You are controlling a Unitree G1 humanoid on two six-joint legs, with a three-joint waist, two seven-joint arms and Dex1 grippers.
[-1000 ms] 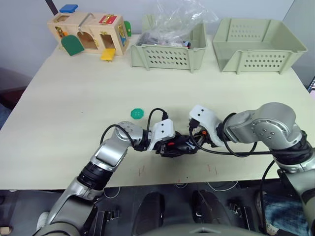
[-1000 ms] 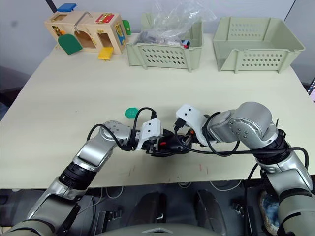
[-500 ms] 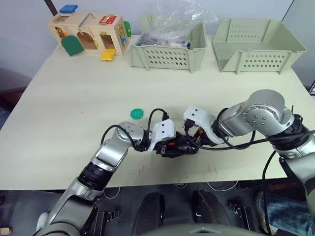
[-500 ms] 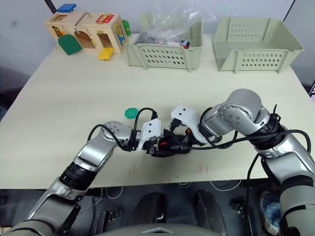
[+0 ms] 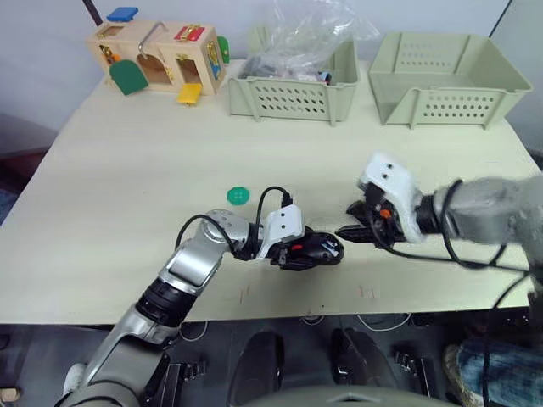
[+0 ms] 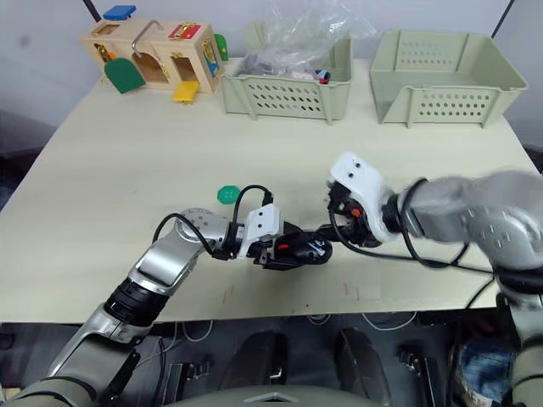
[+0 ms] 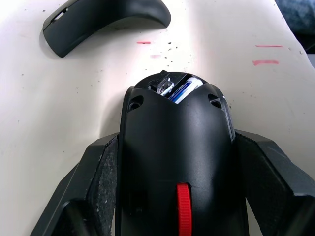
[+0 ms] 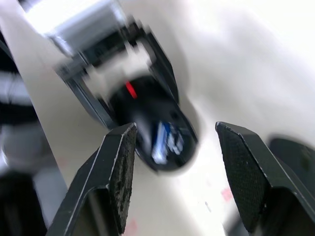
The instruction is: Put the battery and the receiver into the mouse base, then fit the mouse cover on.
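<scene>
One battery (image 7: pixel 181 91), prob. inside mouse base (image 7: pixel 177 152).

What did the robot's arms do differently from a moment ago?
The right gripper pulled back from the mouse base toward the robot's right and now hangs open and empty. The left gripper stayed clamped on the base, with the battery inside. The mouse cover is on the table.

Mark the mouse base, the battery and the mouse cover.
mouse base (image 7: pixel 176 147): left wrist view, its black top.
battery (image 7: pixel 181 91): left wrist view, blue end inside the base.
mouse cover (image 7: pixel 106 22): left wrist view, its curved back.
</scene>
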